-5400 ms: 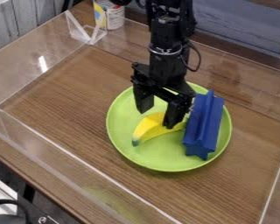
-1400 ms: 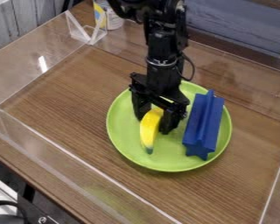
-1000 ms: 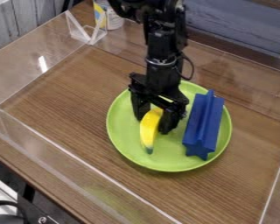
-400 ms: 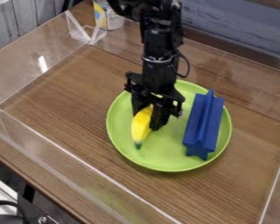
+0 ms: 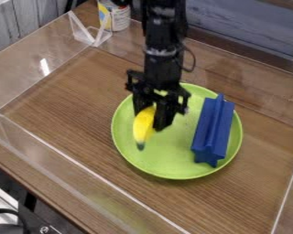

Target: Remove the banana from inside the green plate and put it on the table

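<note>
The yellow banana (image 5: 142, 128) hangs lifted off the green plate (image 5: 174, 155), its lower tip pointing down over the plate's left part. My gripper (image 5: 156, 111) points down and is shut on the banana's upper end, its black fingers (image 5: 168, 110) close together around it. The plate lies on the brown wooden table (image 5: 63, 101), a little right of the middle.
A long blue ridged block (image 5: 214, 126) rests on the plate's right side, close to my gripper. Clear acrylic walls (image 5: 27, 55) border the table. A bottle (image 5: 110, 14) stands beyond the back wall. Bare wood lies left and in front of the plate.
My gripper closed on the banana and rose, lifting it off the plate and slightly to the left. The blue block and the plate stayed put.
</note>
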Tool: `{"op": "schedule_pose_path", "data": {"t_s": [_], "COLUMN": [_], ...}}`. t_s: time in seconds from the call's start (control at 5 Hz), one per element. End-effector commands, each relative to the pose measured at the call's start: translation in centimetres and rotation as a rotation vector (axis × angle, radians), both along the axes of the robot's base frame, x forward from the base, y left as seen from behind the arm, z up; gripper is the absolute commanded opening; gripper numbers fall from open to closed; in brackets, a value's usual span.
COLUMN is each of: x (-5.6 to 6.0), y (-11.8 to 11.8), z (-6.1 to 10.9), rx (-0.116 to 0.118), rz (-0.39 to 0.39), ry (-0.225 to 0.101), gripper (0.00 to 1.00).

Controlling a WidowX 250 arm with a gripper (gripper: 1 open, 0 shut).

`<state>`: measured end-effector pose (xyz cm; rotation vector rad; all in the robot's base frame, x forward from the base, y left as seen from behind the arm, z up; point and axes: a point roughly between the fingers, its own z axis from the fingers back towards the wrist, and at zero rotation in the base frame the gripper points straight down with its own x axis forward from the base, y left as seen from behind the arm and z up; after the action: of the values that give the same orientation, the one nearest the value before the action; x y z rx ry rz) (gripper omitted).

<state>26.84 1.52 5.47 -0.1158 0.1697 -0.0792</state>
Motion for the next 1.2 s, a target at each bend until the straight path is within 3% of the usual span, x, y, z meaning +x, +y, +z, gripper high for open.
{"op": "schedule_pose_path", "data": {"t_s": [0.0, 0.2, 0.4, 0.6, 0.8, 1.0], "x": [1.6, 3.2, 3.9, 1.5, 1.3, 1.2], "y": [2.3, 6.7, 11.0, 8.3, 5.6, 2.4], "z": [4.8, 6.8, 8.1, 7.7, 9.0, 9.1], "rx": [0.024, 0.050, 0.070, 0.056, 0.026, 0.000], "rz": [0.053, 0.122, 0.161, 0.115, 0.078, 0.009], "ry": [-0.109, -0.151, -0.174, -0.158, -0.169, -0.173], "gripper": [0.00, 0.00, 0.00, 0.00, 0.00, 0.00]}}
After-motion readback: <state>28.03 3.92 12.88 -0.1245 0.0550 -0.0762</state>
